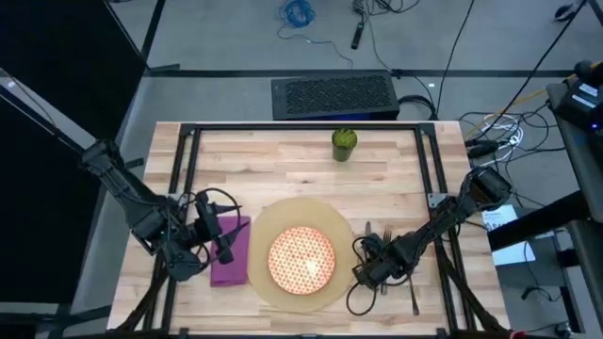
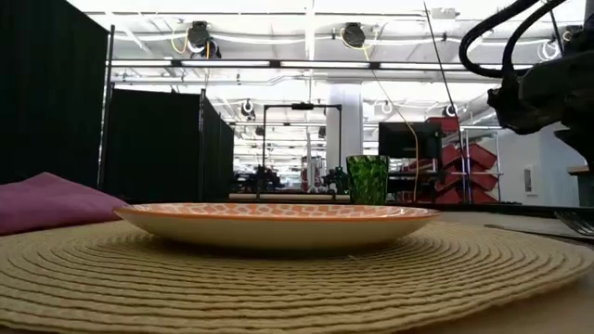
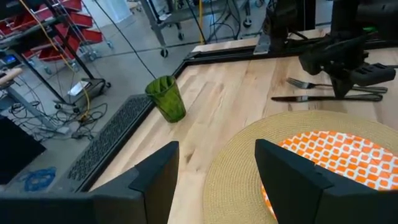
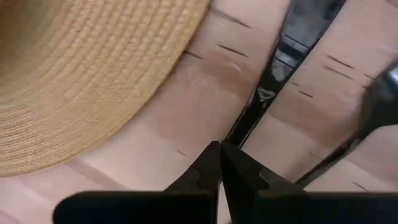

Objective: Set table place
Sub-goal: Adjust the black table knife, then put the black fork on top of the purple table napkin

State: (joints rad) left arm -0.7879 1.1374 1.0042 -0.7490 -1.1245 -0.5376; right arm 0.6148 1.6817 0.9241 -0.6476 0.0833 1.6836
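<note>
No words, brand names or numbers can be read in any view. The only mark is a small triangular emblem stamped on the knife handle, upper right of the right wrist view; its detail is illegible.

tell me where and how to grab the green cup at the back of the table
Grip the green cup around its side wall, about mid-height, coming in level from the front. It stands upright and alone on the table, with a tapered body narrower at the base, so a sideways pinch would likely hold. The left gripper is open and already looks toward it.
</note>
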